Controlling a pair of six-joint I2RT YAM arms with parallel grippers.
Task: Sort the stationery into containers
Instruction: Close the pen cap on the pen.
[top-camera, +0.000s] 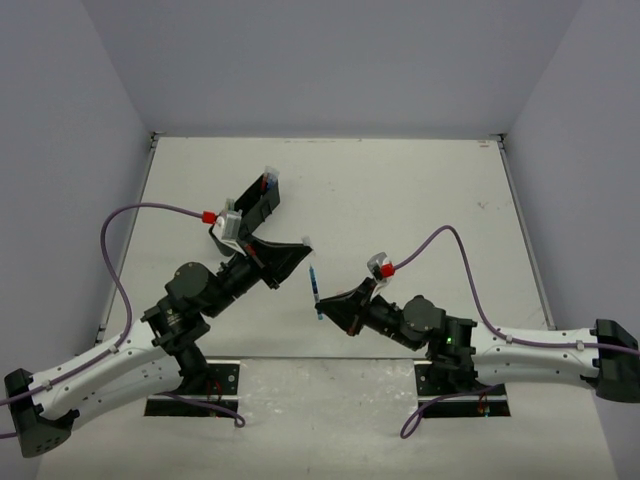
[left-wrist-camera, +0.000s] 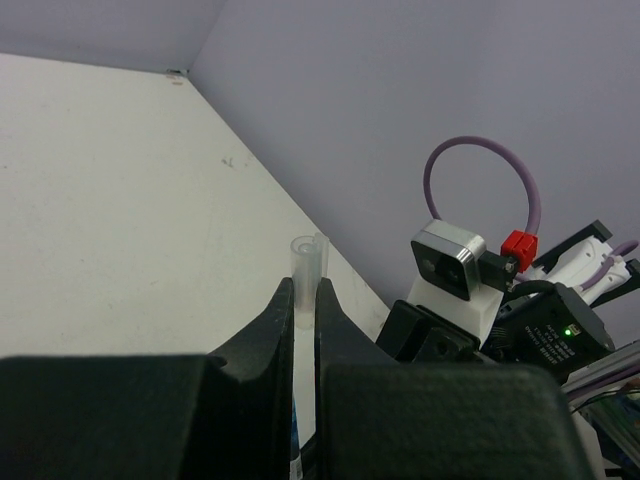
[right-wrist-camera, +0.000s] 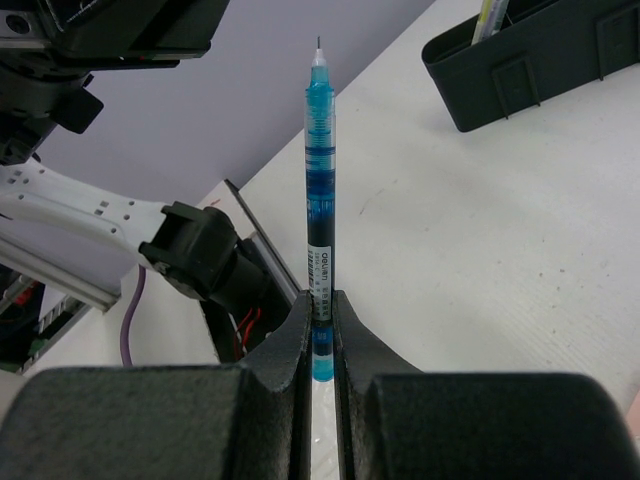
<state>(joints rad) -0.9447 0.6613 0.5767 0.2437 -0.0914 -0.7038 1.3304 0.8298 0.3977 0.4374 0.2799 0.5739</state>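
Note:
My right gripper (top-camera: 327, 306) is shut on a blue pen (top-camera: 316, 288) with no cap and holds it above the table. In the right wrist view the pen (right-wrist-camera: 319, 190) stands up between the fingers (right-wrist-camera: 296, 340), tip away from me. My left gripper (top-camera: 297, 252) is shut on a clear pen cap (top-camera: 305, 241), just left of the pen. In the left wrist view the cap (left-wrist-camera: 308, 268) sticks out past the fingertips (left-wrist-camera: 282, 305). The black organiser tray (top-camera: 262, 203) lies at the back left with pens in its far end; it also shows in the right wrist view (right-wrist-camera: 540, 62).
The two grippers face each other closely near the table's middle front. The right arm's wrist camera (left-wrist-camera: 448, 262) shows in the left wrist view. Grey walls surround the white table (top-camera: 400, 200). A yellow pen (right-wrist-camera: 487, 18) stands in the tray.

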